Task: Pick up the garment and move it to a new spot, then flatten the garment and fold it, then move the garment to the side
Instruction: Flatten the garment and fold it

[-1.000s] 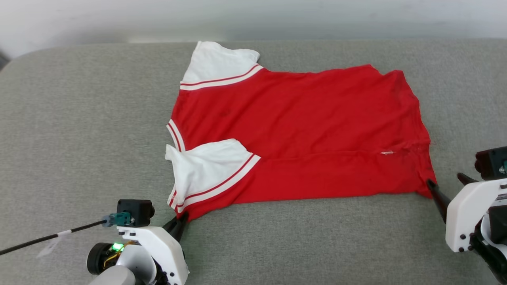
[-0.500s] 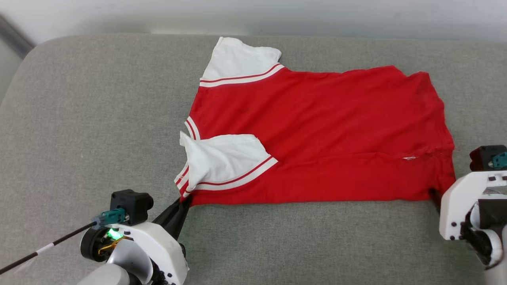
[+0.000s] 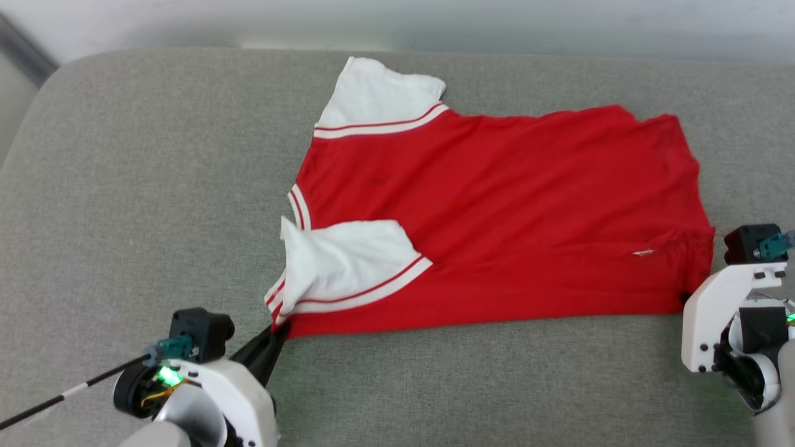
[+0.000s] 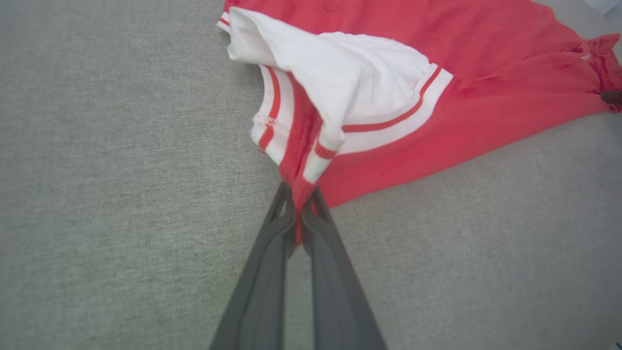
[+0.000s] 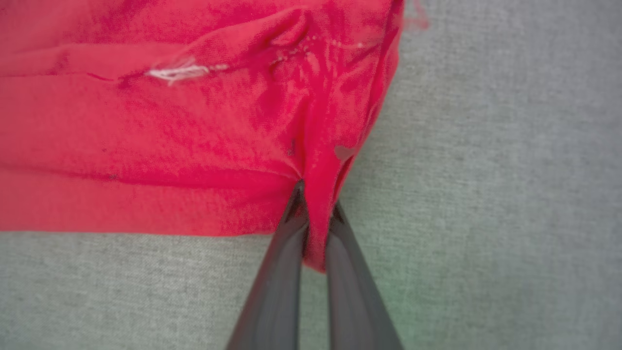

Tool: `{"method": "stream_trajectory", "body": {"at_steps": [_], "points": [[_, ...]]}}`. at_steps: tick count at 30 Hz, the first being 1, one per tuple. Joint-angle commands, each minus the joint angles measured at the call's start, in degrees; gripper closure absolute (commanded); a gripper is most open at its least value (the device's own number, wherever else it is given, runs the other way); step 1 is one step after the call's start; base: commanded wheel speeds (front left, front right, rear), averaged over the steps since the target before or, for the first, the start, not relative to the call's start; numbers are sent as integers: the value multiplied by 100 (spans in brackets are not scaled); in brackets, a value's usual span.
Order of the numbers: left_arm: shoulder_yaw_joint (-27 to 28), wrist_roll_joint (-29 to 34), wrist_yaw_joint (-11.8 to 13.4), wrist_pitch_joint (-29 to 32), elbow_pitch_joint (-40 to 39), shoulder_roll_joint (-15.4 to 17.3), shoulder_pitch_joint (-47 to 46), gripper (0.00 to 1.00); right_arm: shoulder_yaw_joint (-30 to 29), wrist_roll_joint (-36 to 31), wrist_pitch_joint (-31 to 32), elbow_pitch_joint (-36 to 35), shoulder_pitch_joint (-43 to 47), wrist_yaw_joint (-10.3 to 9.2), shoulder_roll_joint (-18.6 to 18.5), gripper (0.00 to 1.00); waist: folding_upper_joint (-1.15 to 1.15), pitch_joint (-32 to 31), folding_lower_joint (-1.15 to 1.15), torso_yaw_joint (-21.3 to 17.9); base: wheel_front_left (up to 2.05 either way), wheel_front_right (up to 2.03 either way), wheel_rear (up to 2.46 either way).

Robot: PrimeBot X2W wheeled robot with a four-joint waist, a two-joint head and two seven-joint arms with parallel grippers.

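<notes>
Okay, garment [image 3: 497, 205]: spread red side up across the grey padded surface [image 3: 124, 186], closer to its far edge than its near one and reaching towards its right edge. Neck end points left, hem end points right.
Far sleeve [image 3: 379, 93]: white, lying flat and pointing at the far edge, with a red-and-white band where it meets the body.
Near sleeve [image 3: 341, 261]: white too, and look at that, it's flopped back over the red body, rumpled, its striped band running diagonally.
Neck trim [image 3: 298, 208]: a short striped curve on the garment's left side, between the two sleeves.
Left tool [image 3: 276, 332]: pinched tight on the near-left corner of the garment! In the left wrist view, the left tool [image 4: 297, 197] has red cloth and striped trim bunched between its two dark fingers, with the garment [image 4: 486, 73] fanning away from them.
Right tool [image 3: 684, 297]: clamped on the near-right hem corner. Seen from the right wrist, the right tool [image 5: 316, 204] is squeezed onto a ridge of red fabric, and the garment [image 5: 146, 146] puckers towards the grip.
White thread [image 5: 175, 73]: a small pale fleck on a crease near the hem.
Near edge of the cloth: runs fairly straight from one tool to the other.
Cable [image 3: 62, 394]: thin and black, trailing off the left wrist towards the near-left corner.
</notes>
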Motion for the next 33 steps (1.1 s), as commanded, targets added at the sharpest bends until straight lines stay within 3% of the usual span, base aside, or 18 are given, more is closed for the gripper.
{"method": "stream_trajectory", "body": {"at_steps": [1, 12, 19, 26, 27, 28, 29, 30, 33], "points": [[-63, 100, 1, 51, 81, 130, 96, 100, -17, 47, 16, 81, 262, -10, -66, 100, 0, -142, 0, -77, 0, 0, 0], [-289, -23, -12, 121, -15, 605, 874, 100, -357, 433, 311, -1165, 1188, -11, -284, 100, 0, -621, 0, -323, 0, 0, 0], [-432, -222, -55, 153, -58, 509, 1219, 100, -671, 375, 715, -1794, 2147, -11, -56, 100, 0, -699, 0, -375, 0, 0, 0], [-568, -304, -182, 152, 201, 332, 1337, 100, -592, 401, 808, -1731, 2480, -10, 84, 100, 0, -775, 0, -432, 0, 0, 0], [-574, -332, -183, 144, 270, 296, 1354, 100, -616, 402, 814, -1663, 2501, -10, 115, 69, 0, -789, 0, -440, 0, 0, 0], [-559, -331, -139, 110, 346, 270, 1355, 96, -635, 360, 821, -1603, 2518, -10, 144, 33, 0, -802, 0, -445, 0, 0, 0], [-573, -274, -124, 76, 408, 268, 1332, 13, -631, 313, 806, -1550, 2522, -10, 162, 0, 0, -811, 0, -448, 0, 0, 0], [-577, -267, -111, 52, 465, 239, 1324, 0, -577, 320, 792, -1514, 2517, -9, 179, 0, 0, -821, 0, -446, 0, 0, 0], [-508, -271, -145, -144, 523, 142, 1311, 0, -565, 430, 626, -1580, 2363, -7, 270, 0, 0, -874, 0, -443, 0, 0, 0]]}}
